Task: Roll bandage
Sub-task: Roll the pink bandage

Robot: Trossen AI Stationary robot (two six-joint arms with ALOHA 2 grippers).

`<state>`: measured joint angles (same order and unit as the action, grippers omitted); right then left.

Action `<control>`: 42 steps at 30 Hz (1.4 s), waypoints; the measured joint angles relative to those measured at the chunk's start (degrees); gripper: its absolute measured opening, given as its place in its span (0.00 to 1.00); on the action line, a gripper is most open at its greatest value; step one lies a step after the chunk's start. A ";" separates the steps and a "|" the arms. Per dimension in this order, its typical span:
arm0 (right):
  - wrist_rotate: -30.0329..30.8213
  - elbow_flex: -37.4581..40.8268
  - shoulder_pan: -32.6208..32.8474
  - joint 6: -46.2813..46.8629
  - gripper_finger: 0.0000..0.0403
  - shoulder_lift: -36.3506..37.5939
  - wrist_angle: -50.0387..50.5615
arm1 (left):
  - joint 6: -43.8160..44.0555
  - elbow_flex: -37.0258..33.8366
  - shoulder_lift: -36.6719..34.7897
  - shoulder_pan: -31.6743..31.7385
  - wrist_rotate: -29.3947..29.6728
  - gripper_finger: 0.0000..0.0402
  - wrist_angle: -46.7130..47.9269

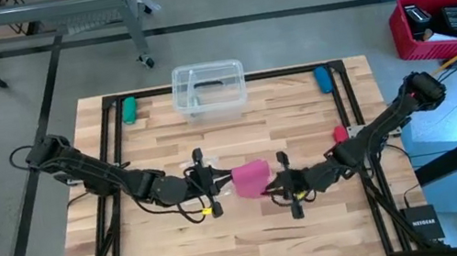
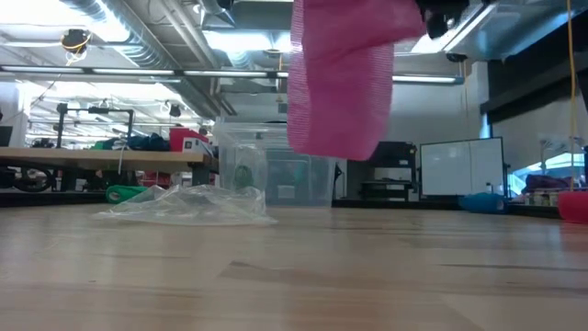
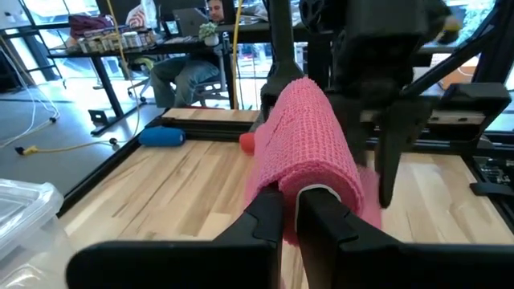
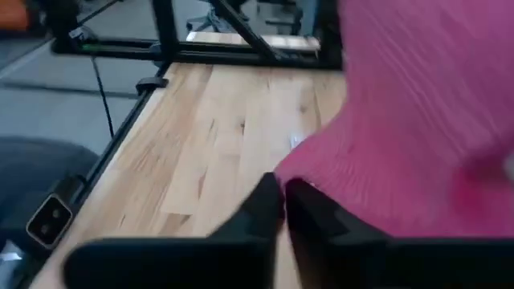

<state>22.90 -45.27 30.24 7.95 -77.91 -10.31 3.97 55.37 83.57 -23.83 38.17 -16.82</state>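
A: Nearest the high camera are the two arms. The left gripper (image 1: 212, 183) and the right gripper (image 1: 277, 187) meet at mid-table with the bandage (image 1: 251, 178) between them. Which is closer?

B: Neither by much; each touches an end. The pink band runs roughly across the table, from one gripper to the other.

A: In the low view?

B: The bandage (image 2: 338, 74) hangs nearest the lens, clear of the table (image 2: 294, 276), a wide fold drooping down. Behind lie a crumpled clear wrapper (image 2: 188, 204) and a clear plastic box (image 2: 276, 175).

A: Left wrist view?

B: The left gripper (image 3: 294, 210) sits closest, fingers drawn nearly together and pinching the bandage (image 3: 309, 148), which stretches away towards the right arm's gripper (image 3: 381, 120).

A: Right wrist view?

B: The right gripper (image 4: 283, 201) has its fingers almost closed on the fabric's lower edge; the bandage (image 4: 401, 128) fills the space just beyond. I judge any rolling must turn about that arm-to-arm line.
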 joint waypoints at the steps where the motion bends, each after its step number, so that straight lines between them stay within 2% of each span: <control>1: -0.01 -1.04 0.96 -2.90 0.03 0.05 0.14 | -0.43 0.00 0.00 0.00 -0.02 0.04 0.06; 4: 2.66 -6.20 3.47 -10.26 0.05 0.94 1.25 | -1.43 0.00 0.00 0.00 -0.02 0.04 0.65; 10: 15.05 -20.34 4.98 -28.23 0.01 3.62 11.07 | -1.19 0.00 0.22 -0.27 -0.05 0.04 1.89; 13: 20.98 -27.35 2.98 -37.03 0.02 4.29 14.51 | -1.16 0.00 0.55 -0.49 -1.57 0.04 2.14; 15: 22.81 -31.41 0.33 -40.37 0.02 4.44 17.21 | -1.20 0.00 1.29 -0.86 -1.94 0.04 2.68; 22: 23.16 -39.24 -12.86 -40.21 0.02 4.46 28.46 | -1.56 -0.05 4.11 -3.33 -4.86 0.04 1.34; 26: 22.89 -39.24 -20.33 -36.05 0.02 4.37 32.82 | -4.22 -0.04 3.62 -6.49 -5.18 0.04 -4.98; 30: 20.35 -39.24 -26.45 -27.27 0.05 4.37 41.00 | -7.34 -0.02 1.42 -10.01 -5.17 0.04 -11.17; 33: 15.16 -39.20 -29.92 -18.12 0.15 4.35 50.30 | -7.45 0.00 -0.06 -11.89 -5.19 0.04 -12.84; 36: 6.30 -39.20 -32.35 -10.81 0.32 3.96 58.59 | -7.63 0.00 -1.97 -12.63 -5.03 0.04 -13.09; 39: -1.45 -39.15 -32.69 -6.81 0.51 3.60 65.10 | -7.49 0.00 -3.32 -12.70 -4.81 0.04 -13.22; 42: -4.72 -39.15 -32.43 -5.72 0.66 4.08 67.13 | -8.02 0.00 -3.83 -12.62 -4.77 0.04 -13.11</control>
<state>18.18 -84.42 -2.19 2.23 -73.82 56.82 -4.05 55.37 79.74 -36.45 33.40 -29.93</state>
